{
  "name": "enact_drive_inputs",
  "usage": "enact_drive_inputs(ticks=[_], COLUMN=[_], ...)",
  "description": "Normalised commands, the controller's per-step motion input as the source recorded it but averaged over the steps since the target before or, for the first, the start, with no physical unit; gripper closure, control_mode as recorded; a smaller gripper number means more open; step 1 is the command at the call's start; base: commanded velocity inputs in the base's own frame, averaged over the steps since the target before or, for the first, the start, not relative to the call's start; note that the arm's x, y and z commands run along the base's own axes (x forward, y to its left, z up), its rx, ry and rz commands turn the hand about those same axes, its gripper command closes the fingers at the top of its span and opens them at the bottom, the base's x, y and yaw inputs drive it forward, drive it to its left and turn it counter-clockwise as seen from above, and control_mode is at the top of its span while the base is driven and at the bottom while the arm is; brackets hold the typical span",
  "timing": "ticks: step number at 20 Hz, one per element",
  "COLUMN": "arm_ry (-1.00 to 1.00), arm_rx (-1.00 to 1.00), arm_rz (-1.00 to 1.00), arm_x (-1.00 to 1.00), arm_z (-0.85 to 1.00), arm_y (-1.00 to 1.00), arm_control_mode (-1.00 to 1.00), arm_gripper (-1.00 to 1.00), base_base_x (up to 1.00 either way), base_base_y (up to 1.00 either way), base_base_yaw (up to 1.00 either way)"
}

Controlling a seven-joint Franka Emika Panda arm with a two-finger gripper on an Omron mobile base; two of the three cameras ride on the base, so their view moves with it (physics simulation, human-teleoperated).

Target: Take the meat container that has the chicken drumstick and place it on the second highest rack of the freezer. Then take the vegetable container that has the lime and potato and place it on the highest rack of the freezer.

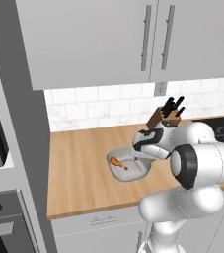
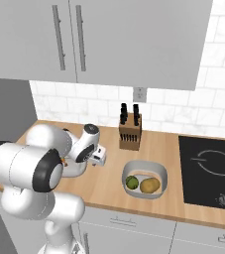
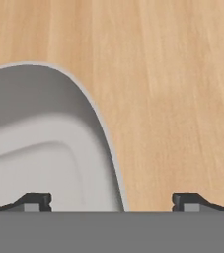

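Drumstick [image 1: 117,162] lies flat – bone end toward arm; fingers [image 3: 34,201] spread astride tray [image 3: 44,148] rim.

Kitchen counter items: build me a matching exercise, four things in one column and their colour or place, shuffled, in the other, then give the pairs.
Column one:
1. chicken drumstick
2. lime
3. potato
4. knife block

Column two:
A. green, in the oval grey container, left of its neighbour in the right base view
B. stands by the tiled wall, black handles up
C. orange-brown, in the tray by the gripper
D. yellow-orange, beside the green fruit

Pairs: 1-C, 2-A, 3-D, 4-B
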Motion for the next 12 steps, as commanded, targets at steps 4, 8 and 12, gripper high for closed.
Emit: enact_drive_inputs(ticks=[4, 8, 12], arm_ry=[0.00, 0.00, 0.00], arm_rx=[0.00, 0.00, 0.00], arm_rz=[0.00, 0.00, 0.00], arm_x=[0.00, 0.00, -0.19], arm_z=[-0.02, 0.00, 0.00], arm_y=[0.03, 0.04, 0.07], arm_control_mode=[-1.00, -1.00, -1.00], arm_gripper=[1.00, 1.00, 1.00], base_base_x=[0.00, 0.00, 0.00], base_base_y=[0.00, 0.00, 0.00], base_base_yaw=[0.00, 0.00, 0.00])
